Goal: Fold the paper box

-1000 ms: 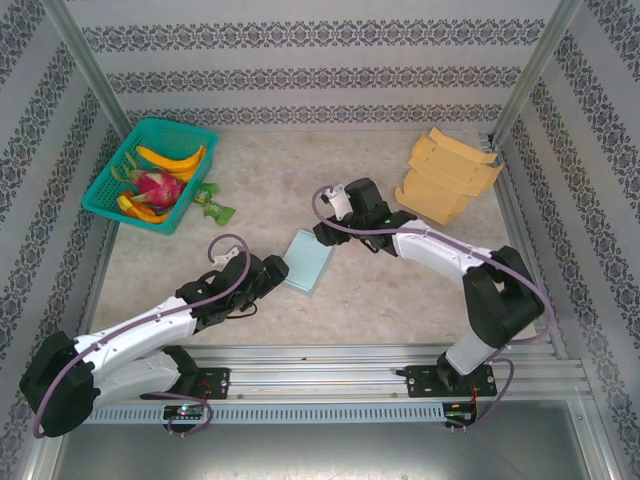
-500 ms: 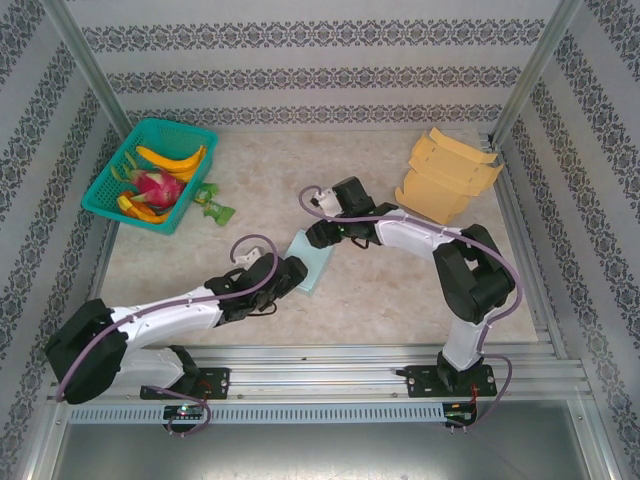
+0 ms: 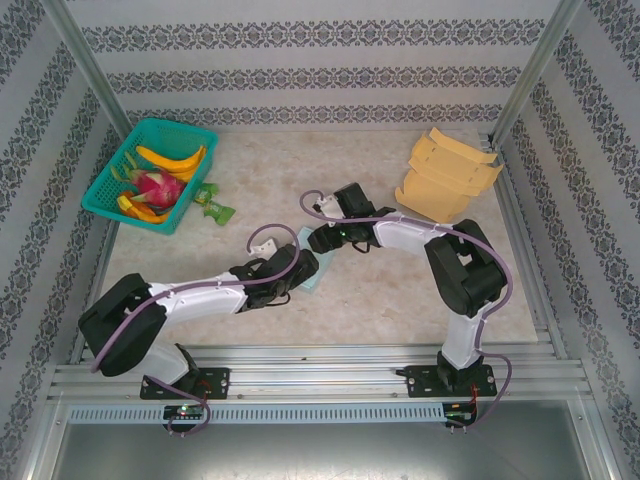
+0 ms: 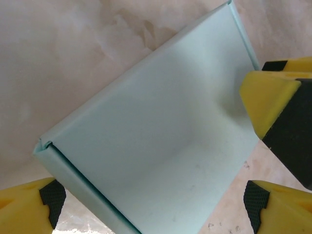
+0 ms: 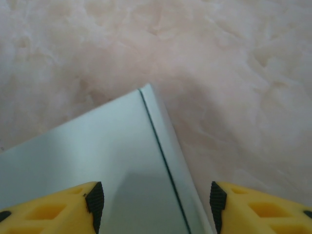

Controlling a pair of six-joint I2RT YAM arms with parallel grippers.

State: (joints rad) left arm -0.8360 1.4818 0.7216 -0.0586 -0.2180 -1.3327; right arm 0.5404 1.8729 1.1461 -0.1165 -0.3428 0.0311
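Left gripper (image 4: 151, 197) stands wide over the near corner of the pale teal paper box (image 4: 156, 141), one yellow finger on each side of it, with bare tabletop showing between the box and the finger on the right of the left wrist view. Right gripper (image 5: 153, 209) meets the box from the far side. Its fingers are partly spread and straddle a corner, one over the flat top panel and the other over the table just beside the edge, and nothing is visibly clamped between them.

In the left wrist view a yellow-and-black finger of the right gripper sits at the box's far edge; whether it touches cannot be told.

The box lies flat near the middle of the marbled table (image 3: 400, 290), a dark seam running along one side, and from above it is largely covered by the two wrists that meet over it.

Well apart at the far left stands a green basket (image 3: 160, 123) of bananas (image 3: 175, 158) and a dragon fruit (image 3: 158, 186), with a green packet (image 3: 213, 206) just beside it. A stack of tan cardboard boxes (image 3: 445, 180) sits at the far right.
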